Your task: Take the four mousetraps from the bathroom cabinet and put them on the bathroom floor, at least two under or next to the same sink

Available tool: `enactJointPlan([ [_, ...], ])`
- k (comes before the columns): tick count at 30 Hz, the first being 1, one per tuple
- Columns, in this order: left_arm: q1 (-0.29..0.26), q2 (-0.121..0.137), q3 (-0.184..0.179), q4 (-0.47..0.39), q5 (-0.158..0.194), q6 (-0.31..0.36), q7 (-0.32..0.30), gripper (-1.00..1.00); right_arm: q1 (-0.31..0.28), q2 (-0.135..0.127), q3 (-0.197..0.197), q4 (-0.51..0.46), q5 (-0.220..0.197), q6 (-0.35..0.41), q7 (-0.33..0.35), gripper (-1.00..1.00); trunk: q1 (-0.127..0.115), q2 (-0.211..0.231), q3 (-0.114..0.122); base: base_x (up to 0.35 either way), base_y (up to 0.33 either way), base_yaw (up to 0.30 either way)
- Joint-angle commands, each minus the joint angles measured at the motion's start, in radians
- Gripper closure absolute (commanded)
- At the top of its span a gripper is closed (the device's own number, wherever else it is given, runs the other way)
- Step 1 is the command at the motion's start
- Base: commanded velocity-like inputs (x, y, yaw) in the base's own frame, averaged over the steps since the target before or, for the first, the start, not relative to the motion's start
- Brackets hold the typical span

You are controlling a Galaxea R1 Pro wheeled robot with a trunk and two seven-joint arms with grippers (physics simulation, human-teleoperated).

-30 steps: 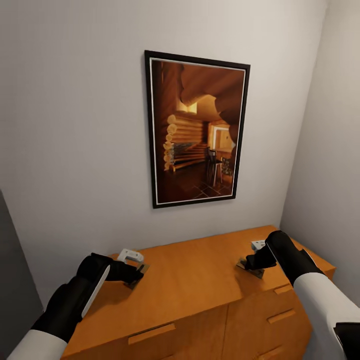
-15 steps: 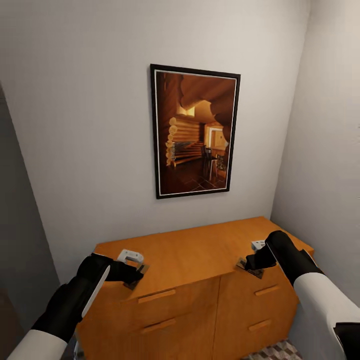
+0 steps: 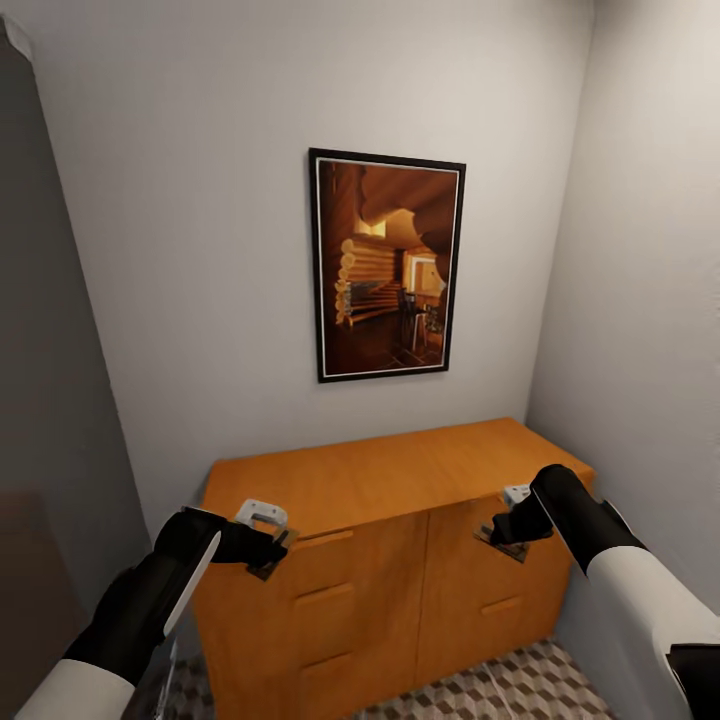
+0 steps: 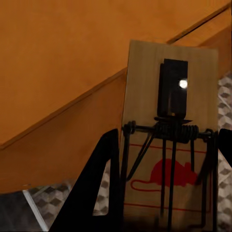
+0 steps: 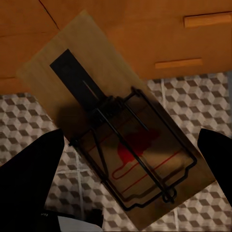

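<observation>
Backed off cabinet (image 3: 400, 480), both grippers (image 3: 272, 548) (image 3: 497, 535) clamp mousetraps (image 4: 169, 140) (image 5: 116, 140).

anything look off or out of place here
Nothing stands out. Each gripper, left and right, holds a mousetrap intact. The cabinet has its drawers shut, and the picture hangs straight.

Cube-patterned floor (image 3: 520, 685) carries orange cabinet (image 3: 400, 560).
</observation>
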Motion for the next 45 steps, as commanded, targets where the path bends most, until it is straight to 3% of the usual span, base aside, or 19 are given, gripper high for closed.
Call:
enactJointPlan([
  [1,-0.001,0.001,-0.002,-0.001,-0.005,0.003,-0.002,1.0,-0.001,-0.001,0.004,0.0,0.01,0.002,0.01,1.0,0.0,-0.001,-0.002,-0.345,0.0,0.0],
  [8,-0.001,0.001,-0.002,0.009,-0.005,0.003,-0.002,1.0,-0.001,0.001,0.004,0.071,0.01,0.002,0.01,1.0,0.0,-0.001,-0.002,-0.346,0.0,0.0],
  [12,-0.001,-0.004,-0.002,0.078,-0.002,0.002,-0.001,1.0,-0.001,0.002,0.004,0.156,0.009,-0.03,0.01,1.0,0.0,-0.001,-0.002,-0.346,0.0,0.0],
  [13,-0.001,-0.007,-0.002,0.109,-0.001,-0.001,0.0,1.0,-0.001,0.002,0.003,0.185,0.008,-0.055,0.01,1.0,0.0,-0.001,-0.002,-0.346,0.0,0.0],
  [14,-0.001,-0.016,-0.002,0.237,0.0,-0.011,0.004,1.0,-0.001,0.005,0.002,0.301,0.006,-0.151,0.008,1.0,0.0,-0.001,-0.002,-0.347,0.0,0.0],
  [17,-0.001,-0.019,0.0,0.355,0.007,-0.041,0.004,1.0,-0.001,0.006,0.0,0.376,0.005,-0.213,0.003,1.0,0.0,-0.001,-0.002,-0.347,0.0,0.0],
  [18,-0.001,-0.019,0.002,0.435,0.023,-0.089,0.006,1.0,-0.001,0.006,0.0,0.421,0.003,-0.248,-0.005,1.0,0.0,-0.001,-0.002,-0.347,0.0,0.0],
  [22,-0.001,-0.018,0.003,0.615,0.092,-0.229,0.011,1.0,-0.001,0.006,-0.002,0.532,-0.001,-0.344,-0.038,1.0,0.0,-0.001,-0.002,-0.347,0.0,0.0],
  [26,-0.001,-0.017,0.003,0.726,0.136,-0.292,0.014,1.0,0.002,0.006,-0.002,0.629,-0.002,-0.422,-0.065,1.0,0.0,-0.001,-0.002,-0.347,0.0,0.0],
  [31,-0.001,-0.017,0.003,0.839,0.154,-0.346,0.016,1.0,0.051,0.006,-0.003,0.68,-0.012,-0.519,-0.091,1.0,0.0,-0.001,-0.002,-0.347,0.0,0.0],
  [36,-0.001,-0.019,0.003,0.97,0.165,-0.458,0.027,1.0,0.151,0.006,-0.004,0.689,-0.09,-0.597,-0.153,1.0,0.0,-0.001,-0.002,-0.347,0.0,0.0],
  [37,-0.001,-0.02,0.003,1.052,0.192,-0.516,0.055,1.0,0.195,0.006,-0.003,0.69,-0.126,-0.639,-0.223,1.0,0.0,-0.001,-0.002,-0.347,0.0,0.0],
  [38,-0.001,-0.02,0.003,1.075,0.202,-0.531,0.065,1.0,0.203,0.006,-0.003,0.691,-0.133,-0.648,-0.242,1.0,0.0,-0.001,-0.002,-0.347,0.0,0.0],
  [40,-0.001,-0.025,0.002,1.181,0.262,-0.62,0.119,1.0,0.228,0.006,-0.004,0.691,-0.162,-0.7,-0.334,1.0,0.0,-0.001,-0.002,-0.347,0.0,0.0],
  [42,0.001,-0.031,0.002,1.216,0.292,-0.671,0.153,1.0,0.242,0.006,-0.004,0.691,-0.183,-0.741,-0.381,1.0,0.0,-0.001,-0.002,-0.347,0.0,0.0],
  [44,0.005,-0.044,0.002,1.238,0.311,-0.717,0.229,1.0,0.286,0.007,-0.004,0.692,-0.215,-0.792,-0.434,1.0,0.0,-0.001,-0.002,-0.347,0.0,0.0],
  [45,0.005,-0.058,0.002,1.247,0.318,-0.74,0.305,1.0,0.333,0.007,-0.004,0.692,-0.252,-0.827,-0.473,1.0,0.0,-0.001,-0.002,-0.347,0.0,0.0],
])
